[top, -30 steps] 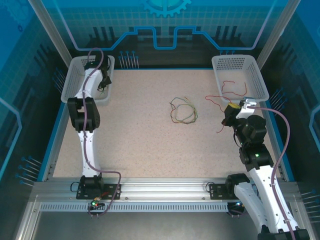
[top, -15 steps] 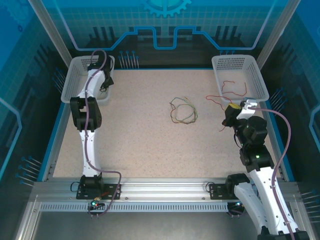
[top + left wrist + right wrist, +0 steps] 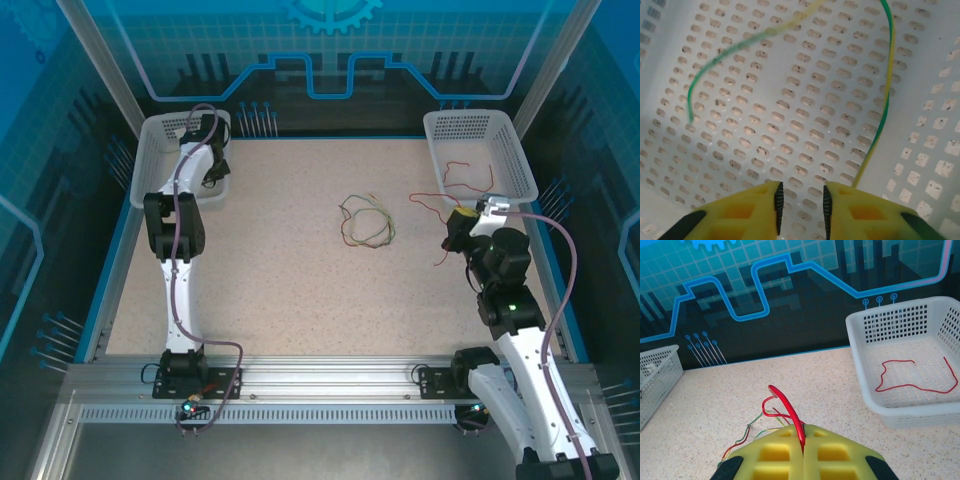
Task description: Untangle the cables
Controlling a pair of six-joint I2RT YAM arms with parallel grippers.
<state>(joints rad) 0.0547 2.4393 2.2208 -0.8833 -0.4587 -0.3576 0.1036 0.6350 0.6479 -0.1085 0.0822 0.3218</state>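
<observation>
The left gripper (image 3: 801, 202), far left of the right basket (image 3: 500, 125), shows only its fingertips. They are narrowly parted and empty, over a yellow-green cable (image 3: 885, 100) cut off at the frame's top. Just in front of that basket, the right gripper (image 3: 803, 450) pinches a red cable (image 3: 787, 407). The tangle of cables (image 3: 366, 222) lies further left. The left arm has shifted slightly since a second ago.

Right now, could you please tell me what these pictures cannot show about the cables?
Left wrist view: yellow-green cable runs off the top edge.
Right wrist view: red cable is partly hidden below the shut jaws.
Top view: central tangle is too small to trace crossings.
</observation>
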